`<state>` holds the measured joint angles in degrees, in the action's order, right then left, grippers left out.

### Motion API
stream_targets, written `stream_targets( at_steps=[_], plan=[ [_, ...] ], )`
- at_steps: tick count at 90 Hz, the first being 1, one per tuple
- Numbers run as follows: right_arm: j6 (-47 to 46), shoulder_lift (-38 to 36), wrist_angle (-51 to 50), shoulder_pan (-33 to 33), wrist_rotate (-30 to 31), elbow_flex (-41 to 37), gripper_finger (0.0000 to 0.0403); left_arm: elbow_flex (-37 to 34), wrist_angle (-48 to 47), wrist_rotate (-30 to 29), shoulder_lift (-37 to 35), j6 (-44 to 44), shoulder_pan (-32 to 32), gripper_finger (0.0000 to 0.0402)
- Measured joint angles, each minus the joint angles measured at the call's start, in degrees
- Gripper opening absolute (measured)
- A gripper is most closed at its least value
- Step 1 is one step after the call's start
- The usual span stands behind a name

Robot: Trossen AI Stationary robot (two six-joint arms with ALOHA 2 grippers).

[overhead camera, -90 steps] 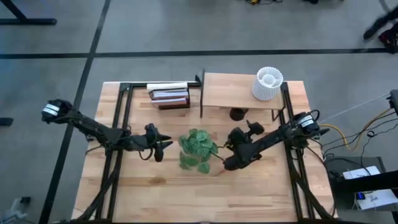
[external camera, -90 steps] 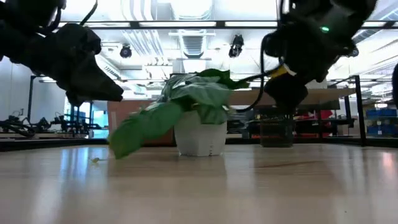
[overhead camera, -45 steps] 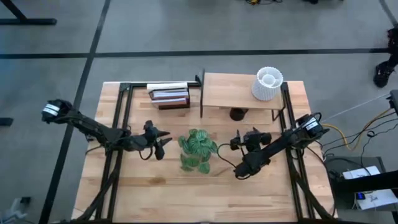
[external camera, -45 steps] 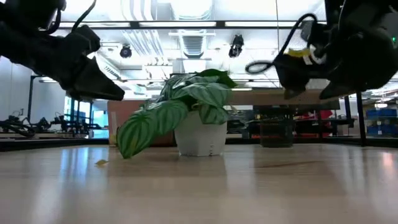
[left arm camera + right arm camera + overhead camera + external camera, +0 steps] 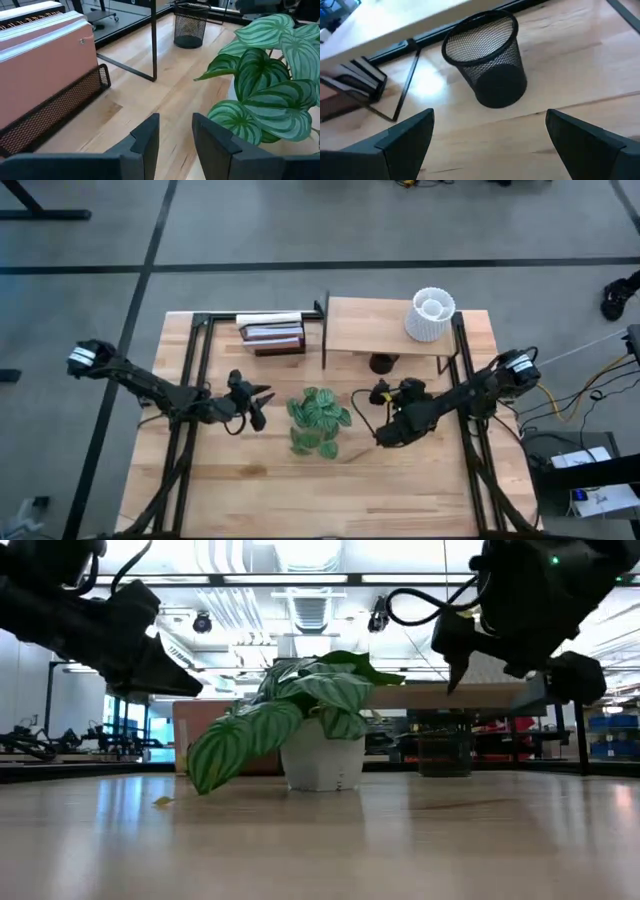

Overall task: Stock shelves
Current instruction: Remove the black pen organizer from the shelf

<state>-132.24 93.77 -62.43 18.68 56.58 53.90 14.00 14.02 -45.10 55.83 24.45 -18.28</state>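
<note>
Pale wood tabletop: right gripper, fingers spread wide and empty, faces the black wire-mesh cup under the shelves. Left gripper, slightly parted, empty, waits beside the potted plant. Risk: mesh is light and round; one finger could topple it

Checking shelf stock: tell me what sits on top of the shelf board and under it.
On the shelves stands a white ribbed vase. Under the board, a black mesh cup sits on the table; the rest beneath is hidden from above.
</note>
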Motion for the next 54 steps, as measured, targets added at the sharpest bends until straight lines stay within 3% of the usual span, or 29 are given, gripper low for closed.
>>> stream_targets(
  at_steps=[54],
  plan=[
    [-1.9,2.84,3.12,-8.44,0.59,0.03,0.0364,0.0,-0.05,0.04,0.0,0.24,0.0,0.012]
  ],
)
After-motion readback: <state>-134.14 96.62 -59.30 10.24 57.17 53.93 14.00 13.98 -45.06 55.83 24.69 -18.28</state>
